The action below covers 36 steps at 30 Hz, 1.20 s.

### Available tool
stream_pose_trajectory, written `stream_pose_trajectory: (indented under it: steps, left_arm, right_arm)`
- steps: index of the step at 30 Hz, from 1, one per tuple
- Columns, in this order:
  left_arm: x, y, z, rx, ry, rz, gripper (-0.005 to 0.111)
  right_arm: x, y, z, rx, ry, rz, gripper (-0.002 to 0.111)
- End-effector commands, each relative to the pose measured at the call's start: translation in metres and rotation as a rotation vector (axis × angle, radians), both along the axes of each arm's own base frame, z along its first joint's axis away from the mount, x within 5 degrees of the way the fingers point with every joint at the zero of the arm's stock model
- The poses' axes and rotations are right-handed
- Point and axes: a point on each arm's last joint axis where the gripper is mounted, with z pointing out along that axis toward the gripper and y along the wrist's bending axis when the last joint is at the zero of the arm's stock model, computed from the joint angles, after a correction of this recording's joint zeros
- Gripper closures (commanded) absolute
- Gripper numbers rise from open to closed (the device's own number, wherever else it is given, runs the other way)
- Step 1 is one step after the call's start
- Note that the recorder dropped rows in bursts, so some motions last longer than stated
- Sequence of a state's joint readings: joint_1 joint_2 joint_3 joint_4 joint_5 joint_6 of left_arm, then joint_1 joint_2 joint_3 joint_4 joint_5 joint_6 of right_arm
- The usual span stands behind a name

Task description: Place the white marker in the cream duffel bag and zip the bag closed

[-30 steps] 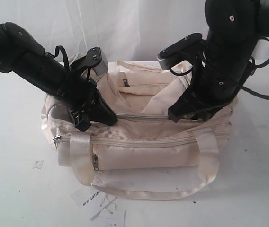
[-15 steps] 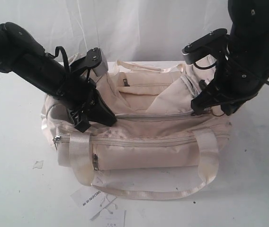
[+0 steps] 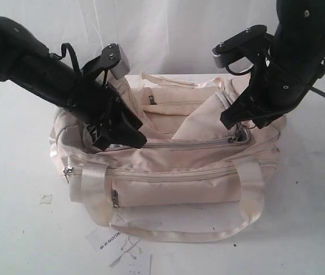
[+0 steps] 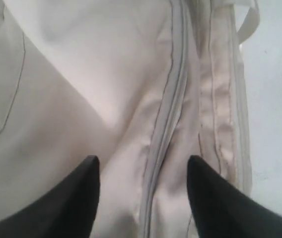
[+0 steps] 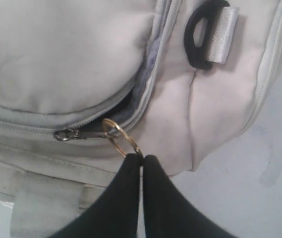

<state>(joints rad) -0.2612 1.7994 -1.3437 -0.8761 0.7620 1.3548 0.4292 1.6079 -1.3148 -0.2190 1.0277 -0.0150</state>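
The cream duffel bag lies in the middle of the white table. Its top zipper runs shut across most of the bag; in the right wrist view a short dark gap stays open beside the slider. My right gripper is shut on the gold ring of the zipper pull, near the bag's right end. My left gripper hangs open just above the bag's left part, its fingers on either side of the zipper line and holding nothing. The white marker is out of view.
White paper hang tags lie on the table in front of the bag, with a small scrap to the left. The bag's front strap loops onto the table. A black end ring sits near the right gripper.
My left gripper has opened and risen slightly off the bag. My right gripper, still shut on the ring, has drawn the pull toward the bag's right end.
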Motion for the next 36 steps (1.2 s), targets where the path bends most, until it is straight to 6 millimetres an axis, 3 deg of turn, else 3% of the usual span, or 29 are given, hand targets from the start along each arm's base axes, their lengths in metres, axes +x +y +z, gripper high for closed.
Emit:
stream_pose_trajectory:
  steps: [1,4,7,9,16,18,19,20,23,27,32,36]
  left_arm:
    - [-0.011,-0.031,0.008,-0.042,-0.102,-0.086,0.042]
    - [-0.014,-0.062,-0.004,0.008,-0.218,-0.116,0.042]
    - [-0.006,-0.076,-0.004,0.042,-0.351,0.009,0.042]
    - [-0.009,-0.080,-0.003,0.013,-0.325,0.009,0.042]
    - [-0.016,-0.091,-0.043,0.006,-0.088,-0.096,0.042]
    - [-0.014,-0.096,-0.047,0.016,-0.103,-0.044,0.046]
    - [-0.010,-0.096,-0.046,0.019,-0.113,0.020,0.053]
    - [-0.005,-0.095,-0.045,0.010,-0.104,0.124,0.067]
    - [-0.003,-0.093,-0.036,-0.013,-0.100,0.191,0.105]
    - [-0.007,-0.091,-0.018,-0.036,-0.137,0.189,0.107]
    - [-0.017,-0.089,0.001,-0.065,-0.145,0.139,0.107]
    - [-0.027,-0.092,0.000,-0.066,-0.078,0.044,0.107]
  right_arm:
    - [0.000,-0.004,0.004,0.007,-0.022,0.000,0.108]
    - [0.000,-0.004,0.004,0.007,-0.022,0.000,0.108]
    - [0.000,-0.004,0.004,0.009,-0.021,-0.001,0.108]
    - [0.000,-0.004,0.004,0.010,-0.023,0.000,0.108]
    - [-0.001,0.000,0.004,0.054,-0.013,-0.008,0.108]
    - [-0.001,0.000,0.004,0.054,-0.013,-0.008,0.108]
    - [-0.001,0.000,0.004,0.058,-0.012,-0.009,0.108]
    - [-0.001,0.000,0.004,0.058,-0.012,-0.009,0.108]
    - [-0.001,0.000,0.004,0.056,-0.008,-0.009,0.108]
    - [0.001,-0.001,0.003,0.040,-0.023,-0.005,0.108]
    - [0.014,-0.029,0.004,0.052,-0.059,-0.090,0.108]
    - [0.024,-0.049,0.007,0.059,-0.118,-0.121,0.108]
